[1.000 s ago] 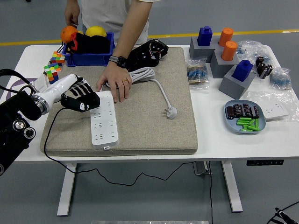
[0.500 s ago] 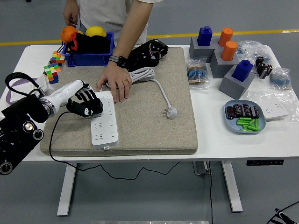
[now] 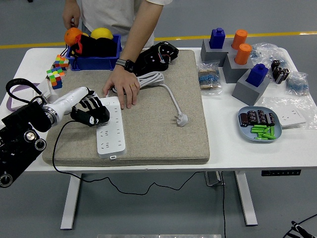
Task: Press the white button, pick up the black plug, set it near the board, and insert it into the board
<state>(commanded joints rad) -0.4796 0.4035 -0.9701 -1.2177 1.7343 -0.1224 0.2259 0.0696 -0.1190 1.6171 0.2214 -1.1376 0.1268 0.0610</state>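
A white power strip [image 3: 110,130] lies on the beige mat [image 3: 158,134], long side running toward me. My left hand [image 3: 92,112] rests on its far left end, black fingers [image 3: 102,119] loosely bent down onto the strip and holding the black plug. A person's hand [image 3: 121,88] rests beside the strip's far end and on the coiled white cable [image 3: 151,79]. That cable ends in a white plug [image 3: 182,119] lying loose near the mat's right edge. A black plug-like device [image 3: 157,55] with coloured wires sits at the mat's far edge. I cannot make out the white button.
A blue bin [image 3: 94,49] with fruit and cube puzzles [image 3: 55,74] stand at the far left. At the right are grey blocks with blue and orange pegs [image 3: 237,54], bagged parts [image 3: 287,74] and a blue dish [image 3: 260,124] of small parts. A black wire [image 3: 74,171] hangs off the near edge.
My left hand moved down a little at the strip's far end. The person's hand and the white plug stayed put.
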